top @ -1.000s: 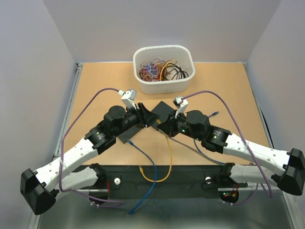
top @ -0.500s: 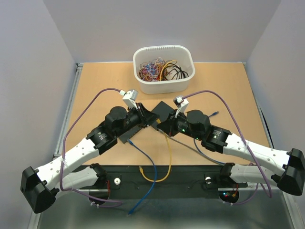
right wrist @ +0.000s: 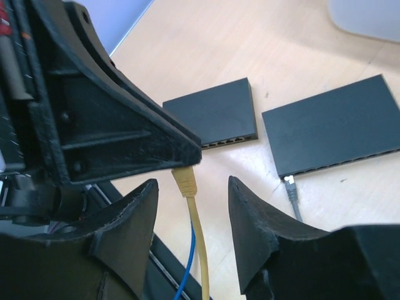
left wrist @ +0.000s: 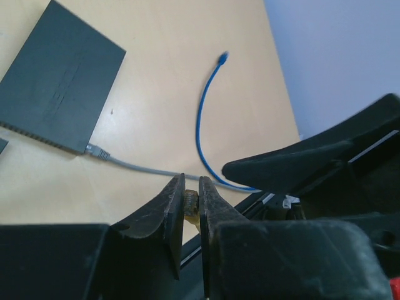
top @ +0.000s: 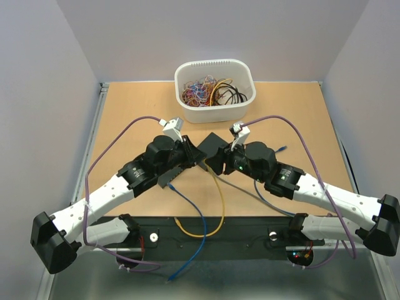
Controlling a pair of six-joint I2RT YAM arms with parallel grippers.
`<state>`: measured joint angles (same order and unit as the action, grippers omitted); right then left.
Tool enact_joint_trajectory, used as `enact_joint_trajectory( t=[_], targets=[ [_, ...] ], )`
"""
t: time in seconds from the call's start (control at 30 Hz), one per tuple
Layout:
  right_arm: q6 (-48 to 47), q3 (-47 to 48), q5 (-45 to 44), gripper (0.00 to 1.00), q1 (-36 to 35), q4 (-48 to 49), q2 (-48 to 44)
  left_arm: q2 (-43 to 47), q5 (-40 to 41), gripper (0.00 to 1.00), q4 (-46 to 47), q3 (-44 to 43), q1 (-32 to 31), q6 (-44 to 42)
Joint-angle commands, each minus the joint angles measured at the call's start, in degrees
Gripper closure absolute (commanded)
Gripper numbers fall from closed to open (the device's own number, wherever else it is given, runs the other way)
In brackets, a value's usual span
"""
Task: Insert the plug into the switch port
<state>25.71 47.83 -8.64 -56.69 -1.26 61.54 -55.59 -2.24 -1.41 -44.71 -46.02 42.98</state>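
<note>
My left gripper is pinching the yellow plug, which sits above the desk, short of the nearer switch and not in a port. My right gripper is spread, with a finger either side of the plug and not touching it

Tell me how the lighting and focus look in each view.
Top view: even, soft light, sharp throughout, only faint shadows on the table. Left wrist view: the black fingers up close are dark and soft, the blue cable crisp. Right wrist view: the yellow plug is sharp, the white bin at the corner washed out.
</note>
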Motion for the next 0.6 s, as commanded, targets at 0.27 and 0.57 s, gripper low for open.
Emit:
enact_joint_trajectory(
  t=[0.27,0.57],
  targets=[
    [-3.8,6.2,-2.0,0.6,0.2,-1.6,3.5,-2.9,1.8,1.0,-7.4,-7.2,-0.3,2.5],
    [-3.0,6.4,0.9,0.63,0.1,-1.7,4.4,-3.7,1.8,1.0,-5.5,-6.4,-0.4,2.5]
  ],
)
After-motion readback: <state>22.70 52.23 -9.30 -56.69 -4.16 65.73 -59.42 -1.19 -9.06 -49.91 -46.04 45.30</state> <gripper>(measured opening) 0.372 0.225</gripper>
